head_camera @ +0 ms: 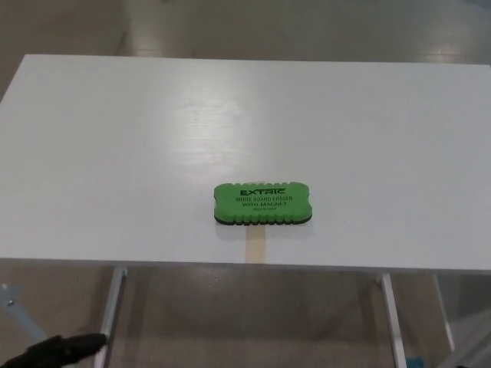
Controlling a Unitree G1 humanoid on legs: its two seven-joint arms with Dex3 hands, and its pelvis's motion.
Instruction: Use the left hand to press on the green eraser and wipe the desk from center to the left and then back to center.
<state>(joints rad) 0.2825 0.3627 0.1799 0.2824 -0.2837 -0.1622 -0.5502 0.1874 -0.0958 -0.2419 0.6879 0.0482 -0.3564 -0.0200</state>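
The green eraser (pixel 262 204) lies flat on the white desk (pixel 138 153), slightly right of centre and close to the front edge. Black lettering shows on its top and a dark felt base shows beneath. My left hand (pixel 55 350) shows only as a black shape at the bottom left corner. It is below the desk's front edge and far to the left of the eraser, touching nothing. My right hand is out of the picture.
A short beige strip (pixel 255 250) marks the desk surface just in front of the eraser. White table legs (pixel 110 316) stand under the front edge on both sides, over a brownish floor.
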